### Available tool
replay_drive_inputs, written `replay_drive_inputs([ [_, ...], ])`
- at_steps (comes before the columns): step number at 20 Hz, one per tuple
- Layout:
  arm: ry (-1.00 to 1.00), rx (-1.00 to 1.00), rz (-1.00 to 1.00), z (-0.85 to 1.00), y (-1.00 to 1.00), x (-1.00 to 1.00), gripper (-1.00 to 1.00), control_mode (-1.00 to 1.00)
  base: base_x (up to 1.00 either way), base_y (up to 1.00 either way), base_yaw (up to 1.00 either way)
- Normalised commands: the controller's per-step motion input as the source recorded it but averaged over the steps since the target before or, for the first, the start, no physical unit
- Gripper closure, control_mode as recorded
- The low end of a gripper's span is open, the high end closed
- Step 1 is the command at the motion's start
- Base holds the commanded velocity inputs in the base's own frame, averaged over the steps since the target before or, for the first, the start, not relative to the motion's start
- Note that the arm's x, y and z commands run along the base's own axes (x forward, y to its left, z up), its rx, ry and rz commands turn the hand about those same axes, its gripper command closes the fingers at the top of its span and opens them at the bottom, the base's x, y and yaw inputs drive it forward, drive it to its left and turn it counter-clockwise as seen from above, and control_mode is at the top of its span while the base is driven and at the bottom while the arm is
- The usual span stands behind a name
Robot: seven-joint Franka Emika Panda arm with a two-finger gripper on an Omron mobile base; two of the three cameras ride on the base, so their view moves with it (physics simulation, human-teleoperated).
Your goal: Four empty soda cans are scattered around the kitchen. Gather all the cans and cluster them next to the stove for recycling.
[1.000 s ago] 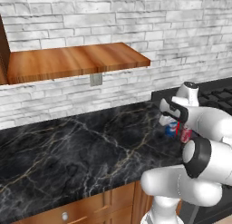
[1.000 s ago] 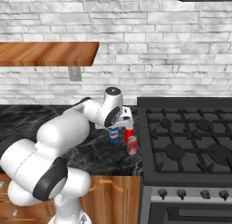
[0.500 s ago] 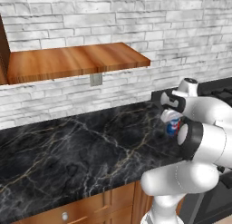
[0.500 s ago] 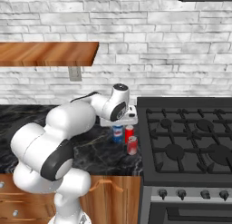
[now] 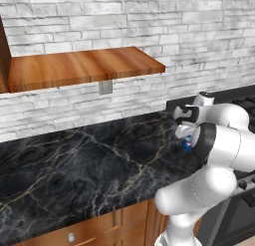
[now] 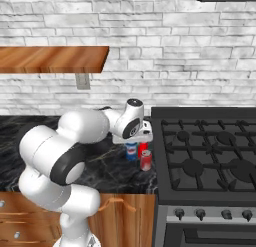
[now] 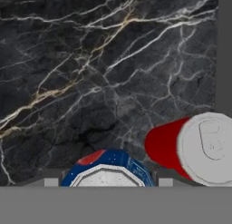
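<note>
The gripper (image 6: 132, 142) hangs over the black marble counter (image 6: 107, 166) with its jaws open around the blue and white soda can (image 6: 131, 151), which stands upright between them; in the hand view the blue can's (image 7: 107, 171) silver top and blue rim sit right at the bottom centre, between the two finger bases. In the left base view that same blue can (image 5: 187, 142) peeks out from behind the white forearm, with the gripper (image 5: 186, 135) just above it. Just beside the blue can, on the side toward the stove (image 6: 210, 156), stand two red soda cans, both upright on the counter: one (image 6: 145, 161) near the counter's front and another (image 6: 143, 147) behind it, partly hidden under the hand. Whether the blue can touches either red one cannot be told from these angles. In the hand view a red can (image 7: 190, 147) with its silver lid and pull tab lies close to the right of the blue one, apart from it by a thin strip of marble. The black gas stove adjoins the counter's right end, its cast-iron grates level with the marble and a row of knobs along its front. Behind everything runs a pale stone-brick wall (image 6: 150, 46), with a wooden shelf (image 5: 79, 68) fixed to it above the counter.
</note>
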Motion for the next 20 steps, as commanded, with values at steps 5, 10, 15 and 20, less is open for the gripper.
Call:
replay_drive_inputs([
  [5, 0.0, 0.0, 0.0, -0.23, -0.06, 0.05, -1.0, -1.0, 0.0, 0.0, 0.0],
  [10, 0.0, 0.0, 0.0, 0.0, 0.0, 0.0, -1.0, -1.0, 0.0, 0.0, 0.0],
  [15, 0.0, 0.0, -0.03, 0.07, 0.0, 0.03, -1.0, -1.0, 0.0, 0.0, 0.0],
  [20, 0.05, 0.0, -0.07, 0.28, 0.0, 0.01, -1.0, -1.0, 0.0, 0.0, 0.0],
])
